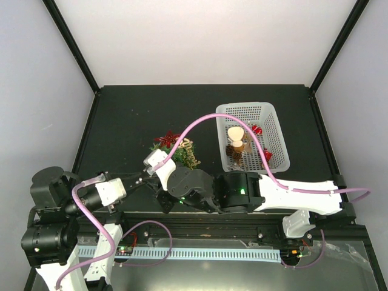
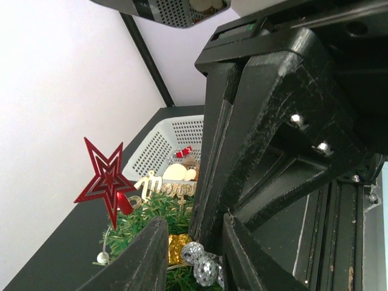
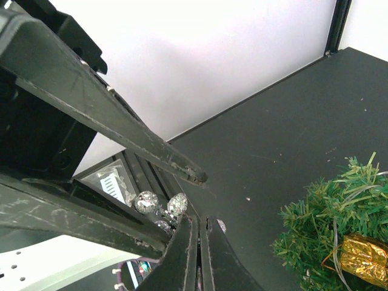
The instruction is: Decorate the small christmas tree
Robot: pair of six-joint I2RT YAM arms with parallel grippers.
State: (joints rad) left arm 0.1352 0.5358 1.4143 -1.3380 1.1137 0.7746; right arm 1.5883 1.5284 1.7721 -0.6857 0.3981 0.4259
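Observation:
The small christmas tree (image 1: 174, 151) stands at mid-table with a red star (image 1: 168, 138) and a gold "Merry" sign on it. The left wrist view shows the tree (image 2: 151, 212), the star (image 2: 106, 179) and a gold gift box (image 2: 177, 247). My right gripper (image 3: 199, 221) is shut on a sprig of silver glitter balls (image 3: 159, 205), just left of the tree (image 3: 330, 218). My left gripper (image 2: 194, 221) is open, its jaws on either side of the silver balls (image 2: 201, 262) and of the right gripper's tips. In the top view both grippers (image 1: 148, 177) meet at the tree's near-left side.
A white mesh basket (image 1: 251, 108) stands to the right of the tree and holds a pine cone, pale wooden pieces and red ornaments. It also shows in the left wrist view (image 2: 157, 148). The right arm's body (image 1: 236, 191) lies across the near table.

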